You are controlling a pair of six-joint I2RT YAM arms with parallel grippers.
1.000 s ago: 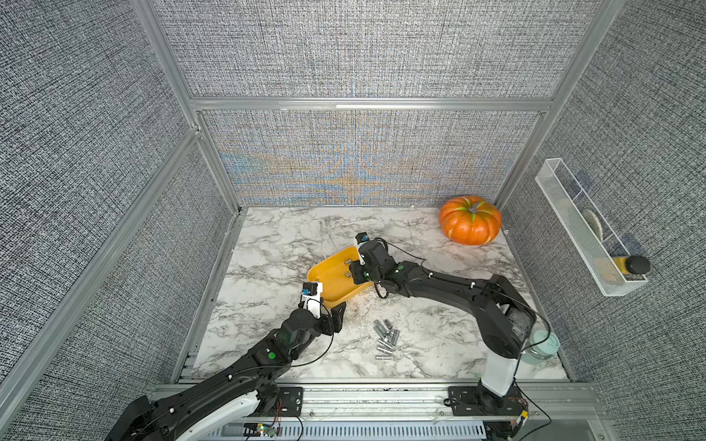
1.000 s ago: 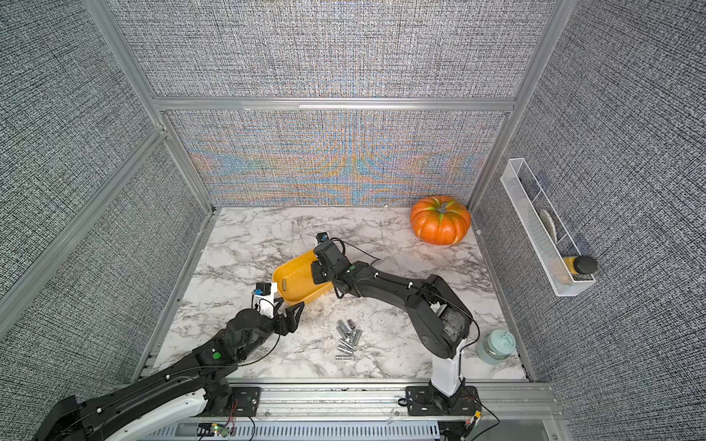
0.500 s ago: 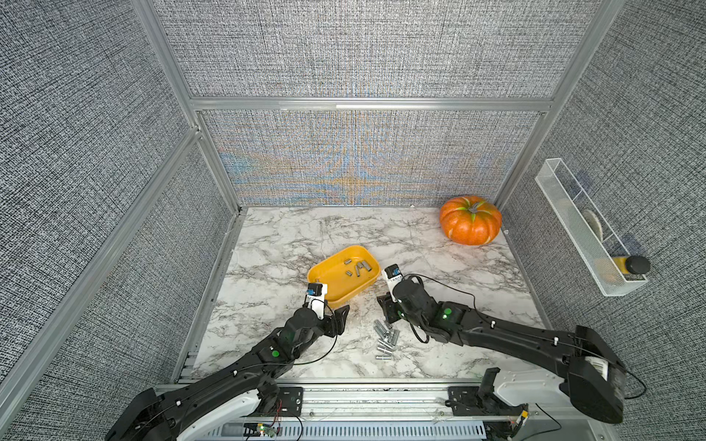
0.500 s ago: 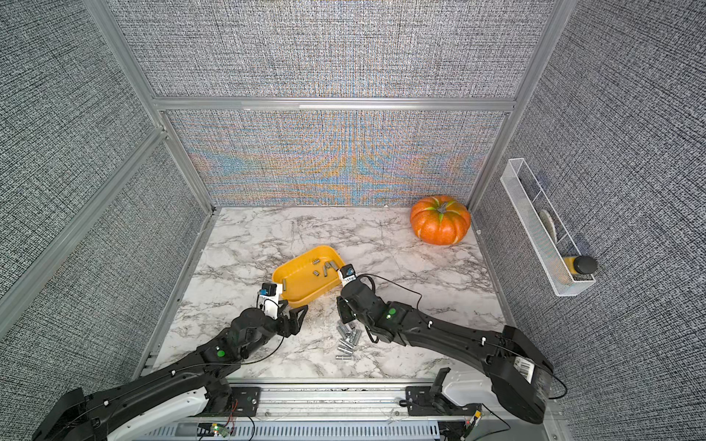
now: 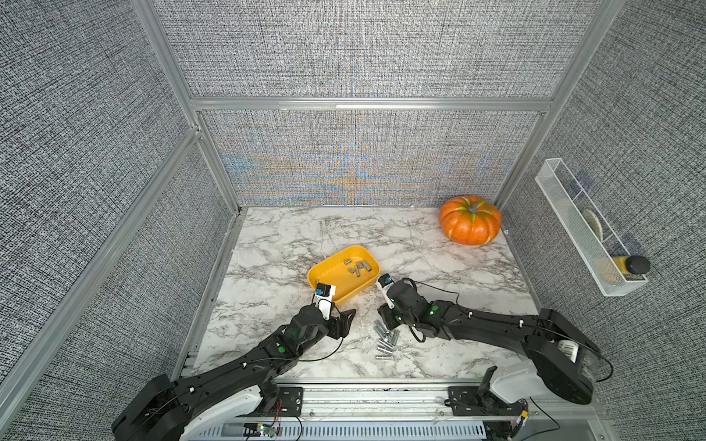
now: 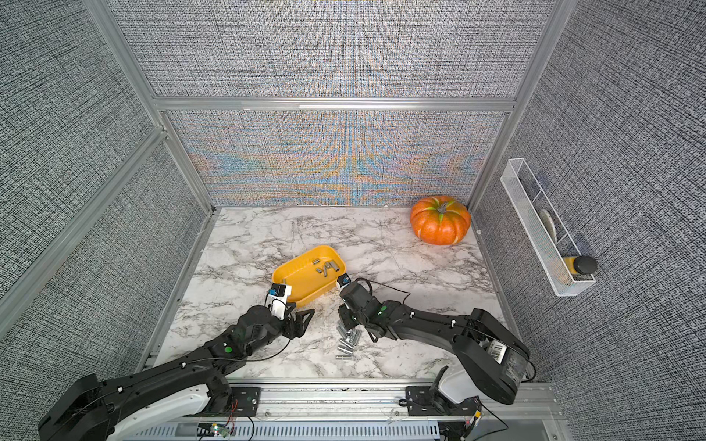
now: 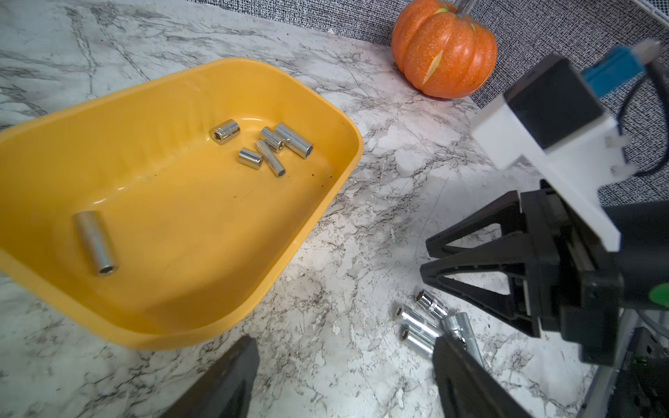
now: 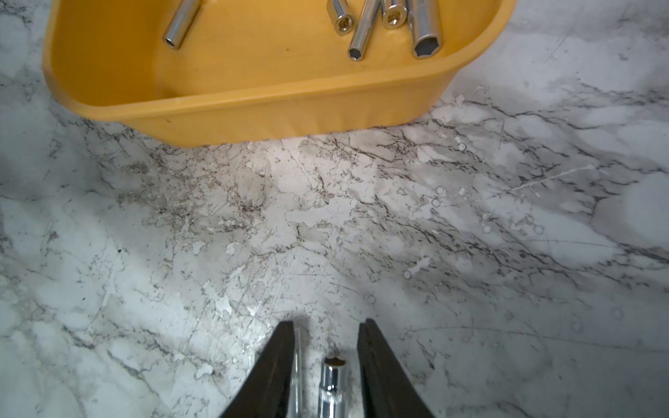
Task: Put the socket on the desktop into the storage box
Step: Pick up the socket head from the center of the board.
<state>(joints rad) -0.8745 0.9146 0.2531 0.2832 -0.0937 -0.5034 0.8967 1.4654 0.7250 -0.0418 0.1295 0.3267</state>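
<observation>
The right gripper (image 8: 327, 322) stood with its jaws apart, straddling one socket (image 8: 333, 383) that lay on the bench (image 8: 181, 224), a gap showing on either side. The storage box (image 8: 253, 108) sat just ahead of its tips. The left gripper (image 7: 344, 342) hung wide apart and empty, with loose sockets (image 7: 420, 325) beside one finger.

Orange pumpkin (image 5: 470, 220) sits in the far right corner. White wire basket (image 5: 578, 240) hangs on the right wall. It holds a black-capped bottle (image 5: 632, 264).
</observation>
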